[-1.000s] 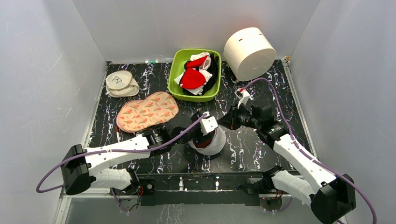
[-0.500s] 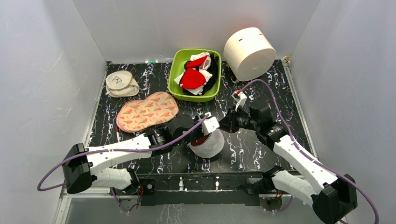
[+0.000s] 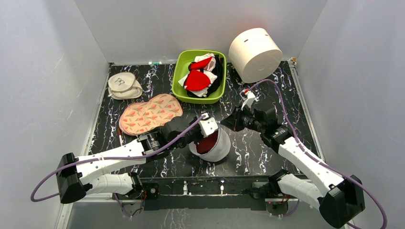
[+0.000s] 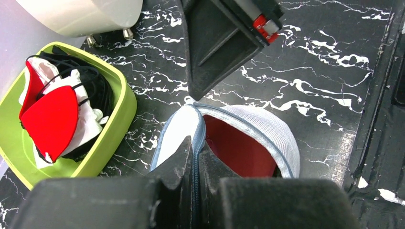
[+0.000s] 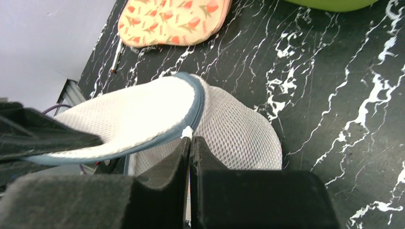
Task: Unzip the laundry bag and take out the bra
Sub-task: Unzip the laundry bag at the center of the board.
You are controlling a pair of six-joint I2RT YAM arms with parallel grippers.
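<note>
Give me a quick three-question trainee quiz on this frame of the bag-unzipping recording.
1. True or false: the laundry bag is zipped fully shut.
2. The tub of clothes is: A green, B blue, C white.
3. Fill in: the bra lies ____ the bag.
Key: 1 false; 2 A; 3 inside.

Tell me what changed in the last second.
The left gripper, pinching the lid of the laundry bag, rose a little, and the gap now shows more of the bra. The right gripper kept its pinch at the zip rim, barely shifting. The green tub, floral pouch and white cylinder stayed put.
</note>
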